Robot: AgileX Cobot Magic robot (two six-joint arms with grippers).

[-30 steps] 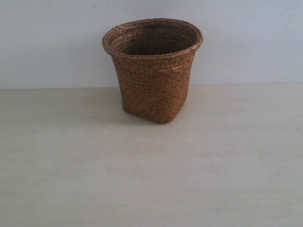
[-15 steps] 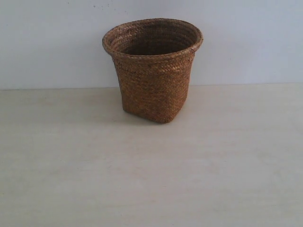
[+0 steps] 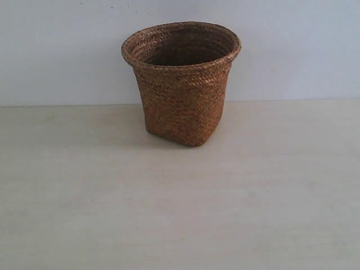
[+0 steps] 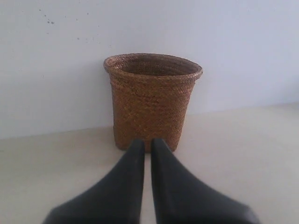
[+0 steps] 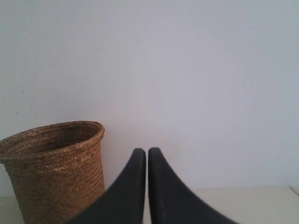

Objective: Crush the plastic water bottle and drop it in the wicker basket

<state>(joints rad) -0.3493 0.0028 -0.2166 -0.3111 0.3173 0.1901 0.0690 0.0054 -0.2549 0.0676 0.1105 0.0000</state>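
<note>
Warm brown wicker basket (image 3: 181, 95): tight herringbone weave, braided rim, darker shaded interior. Pale beige table (image 3: 180, 214): faint horizontal grain. Pale bluish-white wall (image 3: 56, 50): a few dark specks at 11 o'clock from the basket. Plain matte black on left gripper (image 4: 146, 142) and right gripper (image 5: 146, 151).

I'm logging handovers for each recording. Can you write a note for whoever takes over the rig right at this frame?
Left gripper: shut, empty, pointing at the wicker basket and not touching it.
Right gripper: shut, empty, with the basket off to one side of it.
Basket: upright on the table, near the back wall.
Plastic water bottle: not visible in any view. The basket's floor is hidden, so I cannot tell whether the bottle is inside.
Done: nothing can be confirmed.
Left: find the bottle. If it is not in the basket, crush it and drop it in.
</note>
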